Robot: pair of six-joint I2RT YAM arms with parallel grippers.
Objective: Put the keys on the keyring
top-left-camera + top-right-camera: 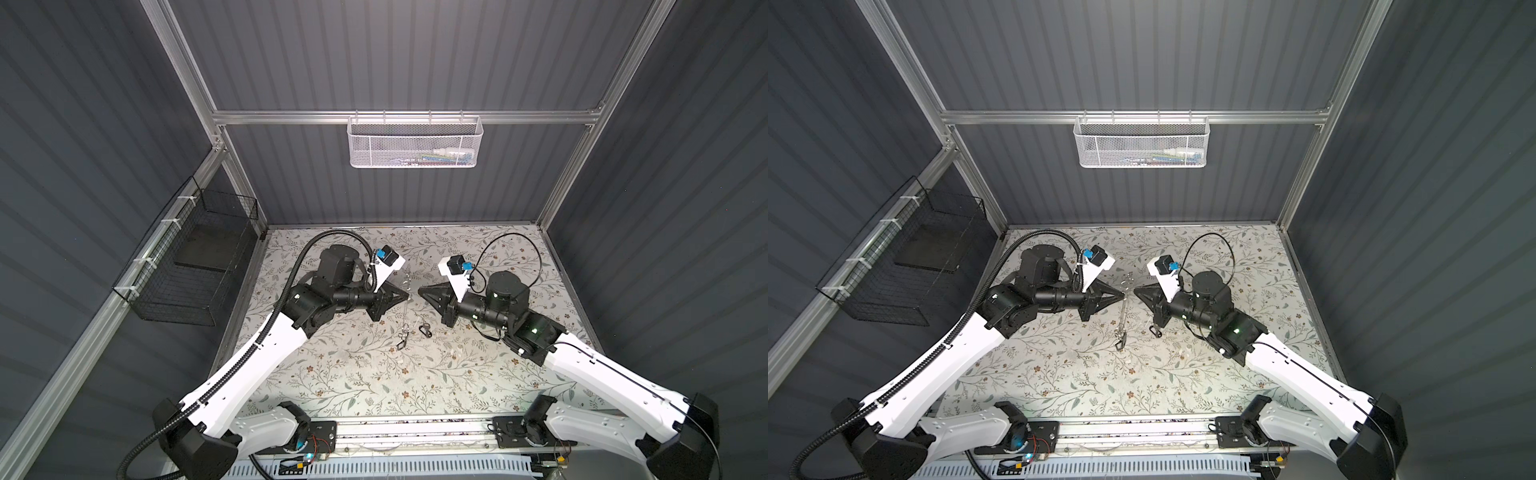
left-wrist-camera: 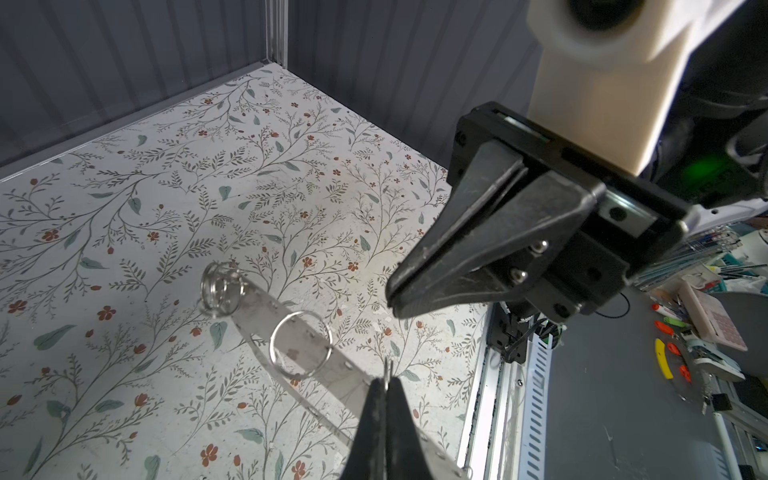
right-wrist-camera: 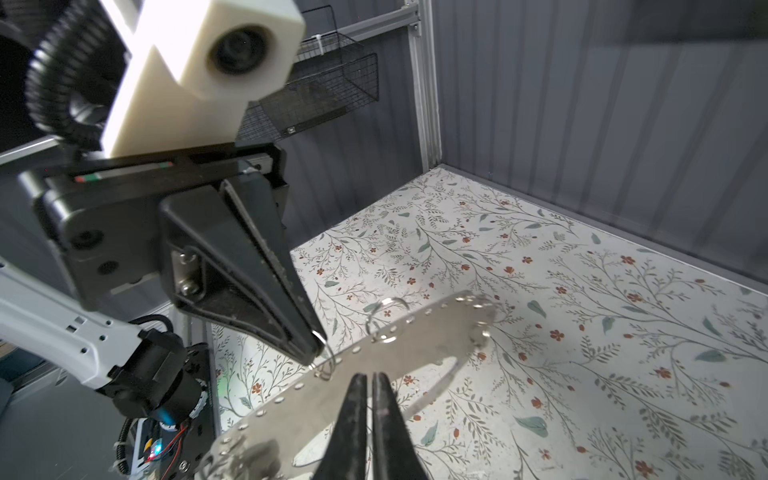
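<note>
Keyring [image 3: 432,328] hangs from left hand [image 3: 311,347]

2 white-shelled arms [image 1: 266,353] with black joints, black wedge-shaped jaws, ribbed black conduit [image 3: 41,79], cream camera housings [image 3: 199,62].

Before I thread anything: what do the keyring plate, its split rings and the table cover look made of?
The keyring plate looks like thin sheet metal, dull brushed grey, judging by its soft reflections and punched rim holes. The split rings look like bright polished wire, probably steel, given their sharp glints. The table cover is a matte floral-printed sheet, vinyl or paper; I cannot tell which.
</note>
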